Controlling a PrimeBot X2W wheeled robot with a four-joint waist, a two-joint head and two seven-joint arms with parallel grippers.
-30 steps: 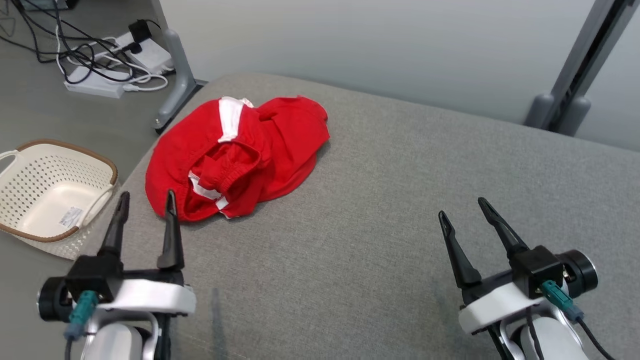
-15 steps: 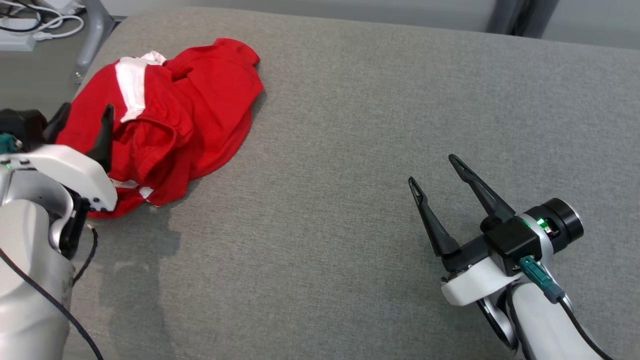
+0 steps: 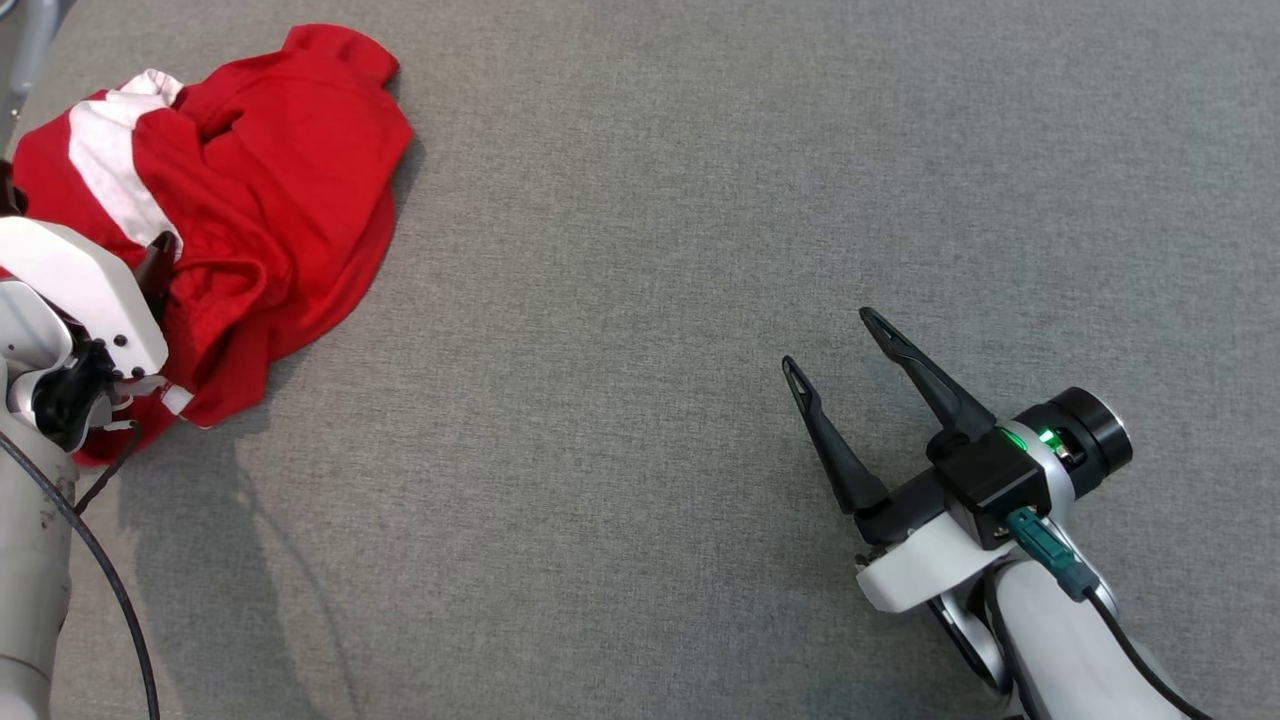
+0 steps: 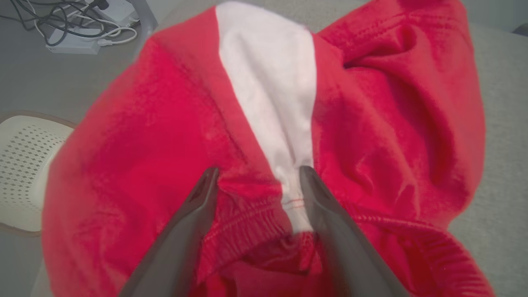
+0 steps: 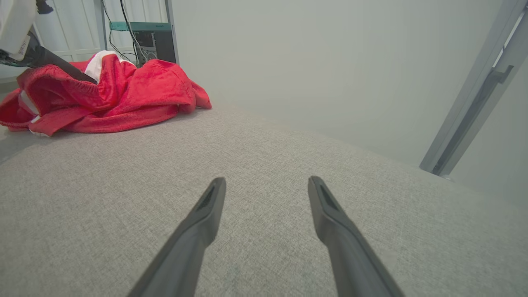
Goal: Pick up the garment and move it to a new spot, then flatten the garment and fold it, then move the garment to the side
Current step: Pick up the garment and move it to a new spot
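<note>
Two grippers, both with fingers spread wide. From the head, the red garment with its white stripe lies crumpled at the far left of the grey cushion. The right gripper hovers well apart from it over bare fabric.

The left wrist view adds close detail: the left gripper has its tips at the cloth, a ridge of elastic waistband between them, unpinched. Past the garment, that view catches a cream perforated basket on the floor, partly hidden; its contents cannot be told. The right wrist view looks side-on: one dark finger rests on the raised waistband.
</note>
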